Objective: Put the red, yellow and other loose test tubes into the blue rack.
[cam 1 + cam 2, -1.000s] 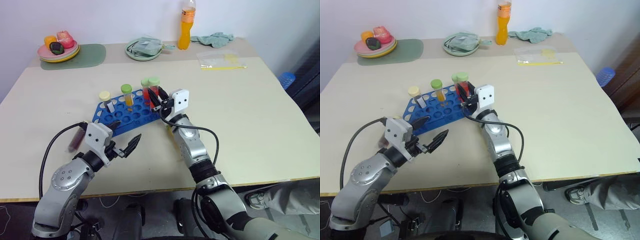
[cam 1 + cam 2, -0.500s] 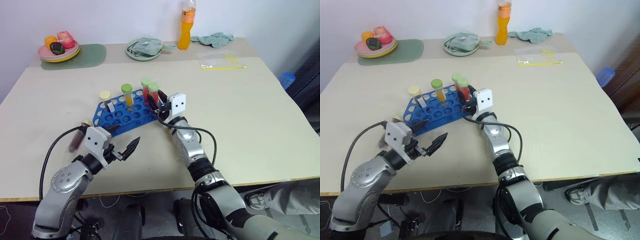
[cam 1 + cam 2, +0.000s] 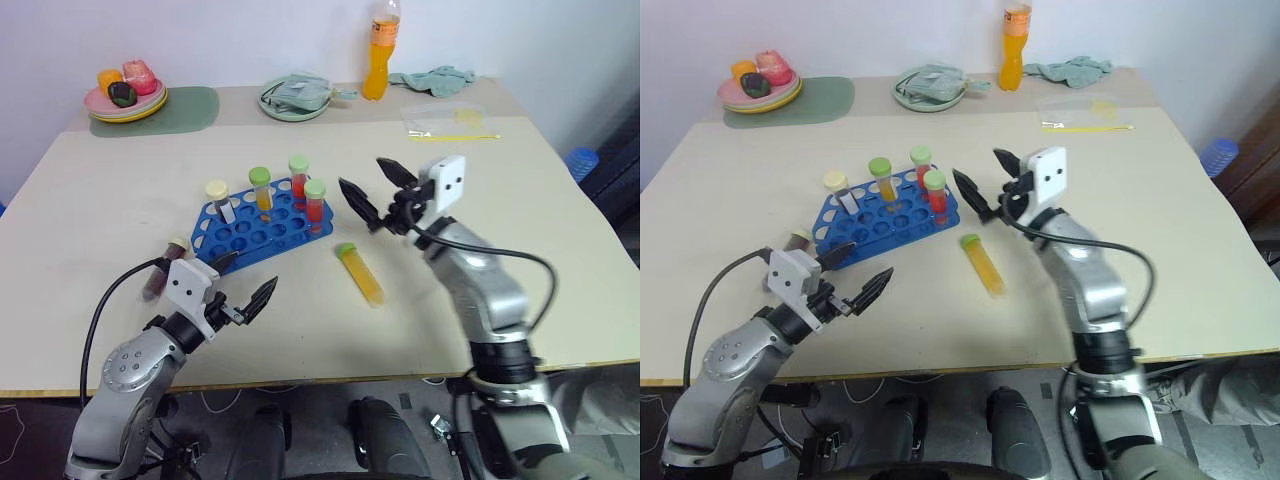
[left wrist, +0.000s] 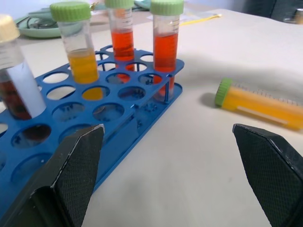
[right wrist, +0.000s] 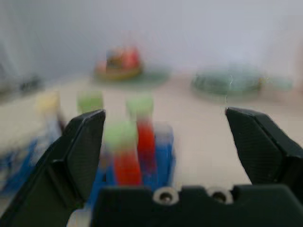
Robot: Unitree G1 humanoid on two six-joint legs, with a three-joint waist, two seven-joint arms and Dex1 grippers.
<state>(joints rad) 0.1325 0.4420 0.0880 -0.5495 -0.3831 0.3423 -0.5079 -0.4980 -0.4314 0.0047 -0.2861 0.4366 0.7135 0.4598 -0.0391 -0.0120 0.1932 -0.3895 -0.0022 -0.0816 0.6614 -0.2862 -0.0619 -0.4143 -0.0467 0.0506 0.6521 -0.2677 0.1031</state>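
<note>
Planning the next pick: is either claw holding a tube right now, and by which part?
Nothing is held. The left claw and right claw are both open and empty.

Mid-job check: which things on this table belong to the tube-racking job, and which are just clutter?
Job:
- blue plastic rack holding capped tubes
- green-capped yellow tube lying loose
- dark maroon tube lying beside the rack

Clutter:
- orange drink bottle
- plate of fruit
- clear plastic bag

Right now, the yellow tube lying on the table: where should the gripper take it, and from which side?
Probably mid-barrel on the yellow tube, coming from above. It lies flat on the table, green cap toward the blue rack, so fingers should straddle its long axis. The open right gripper looks nearer.
</note>
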